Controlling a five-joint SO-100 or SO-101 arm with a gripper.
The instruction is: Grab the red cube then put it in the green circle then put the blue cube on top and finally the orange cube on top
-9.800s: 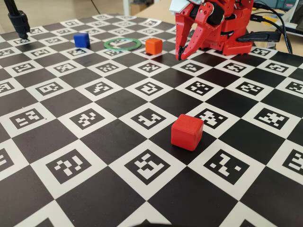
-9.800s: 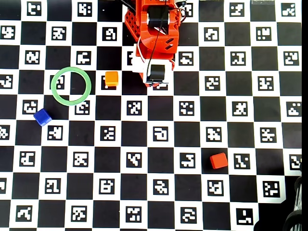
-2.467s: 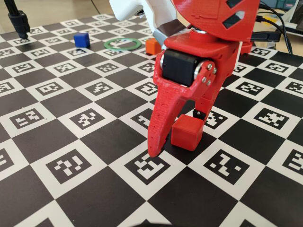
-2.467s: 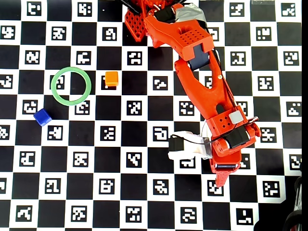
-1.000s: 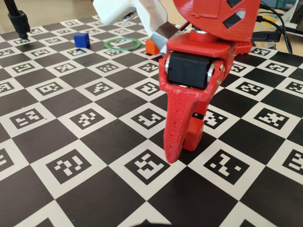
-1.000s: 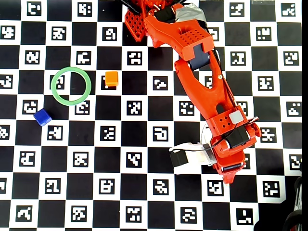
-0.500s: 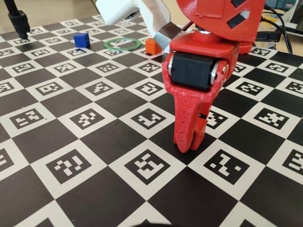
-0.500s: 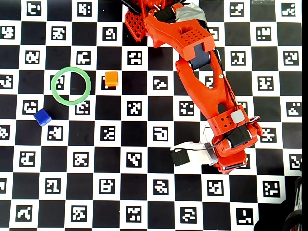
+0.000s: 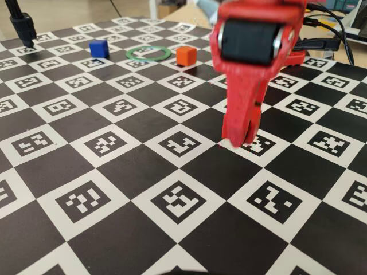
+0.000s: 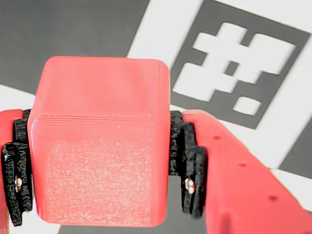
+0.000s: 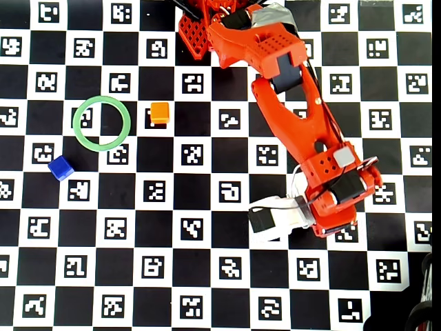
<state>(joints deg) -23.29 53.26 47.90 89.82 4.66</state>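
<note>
In the wrist view the red cube (image 10: 97, 97) fills the space between the black pads (image 10: 187, 165) of my gripper (image 10: 100, 165), which is shut on it. In the fixed view the gripper (image 9: 241, 137) hangs just above the board, its red fingers hiding the cube. From overhead the gripper (image 11: 329, 224) sits at the right, covering the cube. The green circle (image 9: 168, 53) (image 11: 76, 123) lies far left with nothing inside. The blue cube (image 9: 99, 48) (image 11: 60, 167) rests beside the circle. Right of the circle stands the orange cube (image 9: 186, 55) (image 11: 160, 112).
The table is a black-and-white marker checkerboard (image 9: 103, 143). The arm's base (image 11: 207, 27) is at the overhead view's top centre. A black stand (image 9: 23, 26) rises at the fixed view's far left corner, and cables (image 9: 327, 28) lie at the back right.
The fingers closed round the red cube on the board, then rose with it. The gripper now hangs higher and a little further back. The other cubes and the circle stayed put.
</note>
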